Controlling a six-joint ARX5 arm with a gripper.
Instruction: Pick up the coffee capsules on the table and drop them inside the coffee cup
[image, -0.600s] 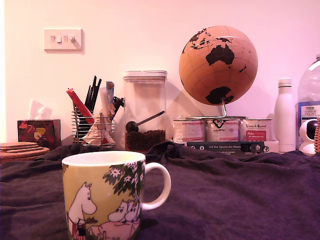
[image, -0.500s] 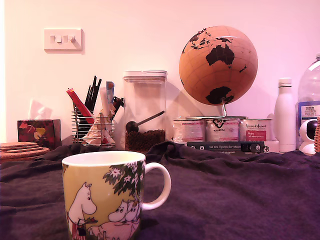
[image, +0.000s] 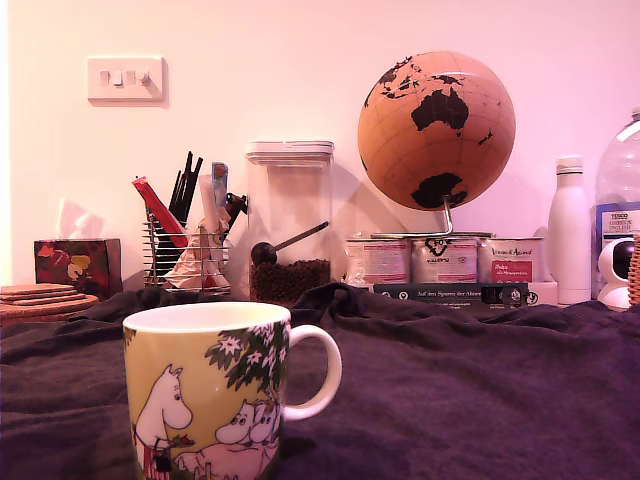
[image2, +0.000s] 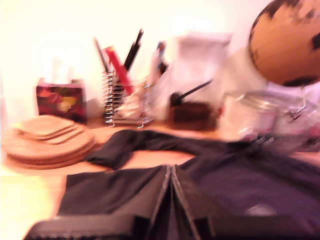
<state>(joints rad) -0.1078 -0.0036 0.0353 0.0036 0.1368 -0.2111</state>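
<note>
The coffee cup (image: 205, 400), yellow-green with white cartoon figures and a white handle, stands upright on the table (image: 470, 400), a dark navy wrinkled cloth, at the front of the exterior view's left. No coffee capsules show clearly in either view. A pale round blur (image2: 260, 210) lies on the cloth in the wrist view, and I cannot tell what it is. My gripper (image2: 171, 170) appears only in the blurred wrist view. Its two dark fingers meet along a thin line with nothing between them, above the cloth. The cup is outside the wrist view.
Along the back wall stand a tissue box (image: 77, 265), cork coasters (image: 45, 300), a wire utensil holder (image: 190, 255), a clear canister of coffee beans (image: 290, 225), tins (image: 445, 260), a cork globe (image: 437, 130), a white bottle (image: 570, 230) and a water jug (image: 620, 190).
</note>
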